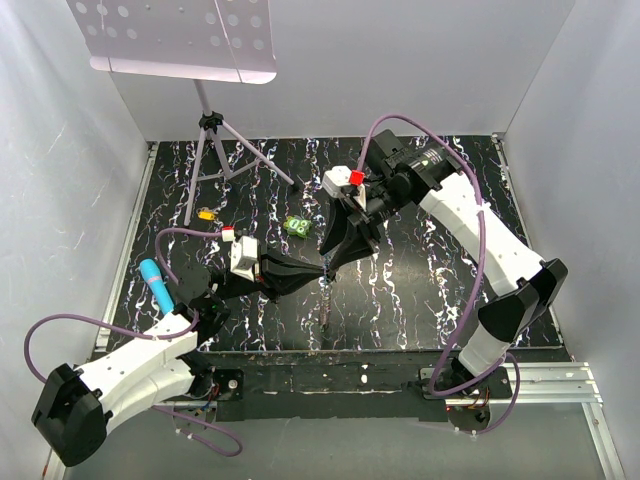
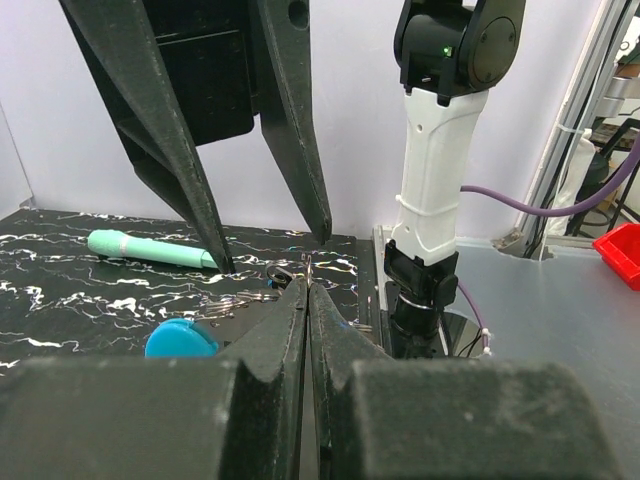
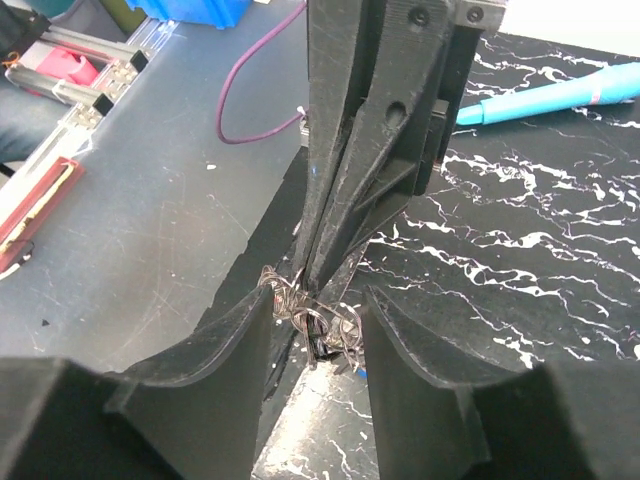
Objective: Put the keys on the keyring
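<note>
Keys are too small and tangled to count or pick out. One keyring [image 3: 312, 322], a bunched grey chain, hangs centre-near above the table [image 1: 430, 290], half hidden by both sets of fingertips. Left gripper [image 2: 306, 285] is fully closed, tips in the chain; can't tell if it pinches it. Right gripper [image 3: 317, 300] is roughly half open and straddles the tangle, holding nothing. One blue rounded piece [image 2: 181, 340], clip or key head unclear. One cyan marker [image 1: 155, 283] near left. One mint cylinder [image 2: 150, 250] shows only at the left wrist. One green lump [image 1: 296, 228], one orange piece [image 1: 207, 213].
</note>
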Action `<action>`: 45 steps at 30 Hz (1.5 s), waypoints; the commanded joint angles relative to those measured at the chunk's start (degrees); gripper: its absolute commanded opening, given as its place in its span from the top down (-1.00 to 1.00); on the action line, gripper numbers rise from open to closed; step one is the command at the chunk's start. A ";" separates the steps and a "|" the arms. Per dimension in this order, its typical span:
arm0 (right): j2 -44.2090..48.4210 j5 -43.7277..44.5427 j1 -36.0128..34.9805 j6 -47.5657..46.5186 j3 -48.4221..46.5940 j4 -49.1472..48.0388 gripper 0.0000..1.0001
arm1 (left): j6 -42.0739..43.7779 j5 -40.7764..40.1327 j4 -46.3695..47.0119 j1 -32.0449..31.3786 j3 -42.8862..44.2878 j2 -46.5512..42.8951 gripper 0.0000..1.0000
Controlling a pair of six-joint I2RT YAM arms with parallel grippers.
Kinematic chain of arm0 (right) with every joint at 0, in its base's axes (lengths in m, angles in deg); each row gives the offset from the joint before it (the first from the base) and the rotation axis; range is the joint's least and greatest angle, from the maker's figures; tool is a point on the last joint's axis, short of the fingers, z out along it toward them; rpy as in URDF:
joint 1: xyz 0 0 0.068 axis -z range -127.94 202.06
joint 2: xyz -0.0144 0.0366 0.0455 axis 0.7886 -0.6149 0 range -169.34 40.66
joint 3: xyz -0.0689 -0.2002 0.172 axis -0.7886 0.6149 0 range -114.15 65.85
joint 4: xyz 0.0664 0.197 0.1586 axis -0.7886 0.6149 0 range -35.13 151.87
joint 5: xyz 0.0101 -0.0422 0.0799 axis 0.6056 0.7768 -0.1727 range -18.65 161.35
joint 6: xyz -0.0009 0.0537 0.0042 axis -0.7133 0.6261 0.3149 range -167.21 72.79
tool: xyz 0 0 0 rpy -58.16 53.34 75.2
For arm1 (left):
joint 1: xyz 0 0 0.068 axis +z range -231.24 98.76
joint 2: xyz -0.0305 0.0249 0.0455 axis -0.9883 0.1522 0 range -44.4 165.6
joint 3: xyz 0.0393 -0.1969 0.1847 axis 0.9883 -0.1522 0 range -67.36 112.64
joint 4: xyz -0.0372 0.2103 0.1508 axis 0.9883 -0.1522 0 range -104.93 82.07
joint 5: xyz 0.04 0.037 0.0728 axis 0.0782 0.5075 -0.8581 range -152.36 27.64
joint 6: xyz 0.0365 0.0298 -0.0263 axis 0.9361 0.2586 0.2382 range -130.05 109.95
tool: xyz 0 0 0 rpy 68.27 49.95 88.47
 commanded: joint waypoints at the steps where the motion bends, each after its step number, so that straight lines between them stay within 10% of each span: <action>1: 0.74 -1.44 -0.39 -5.34 -0.46 10.77 0.07 | 0.21 -0.63 0.91 -0.09 0.86 -1.78 1.00; 20: 4.60 -0.21 -0.75 -8.42 4.38 12.79 0.33 | -0.05 -3.35 -0.41 -0.18 0.51 -3.01 1.00; 45: 10.85 12.63 3.20 12.85 8.07 -2.85 0.08 | 2.23 -10.65 -9.81 -0.09 -1.69 -9.86 1.00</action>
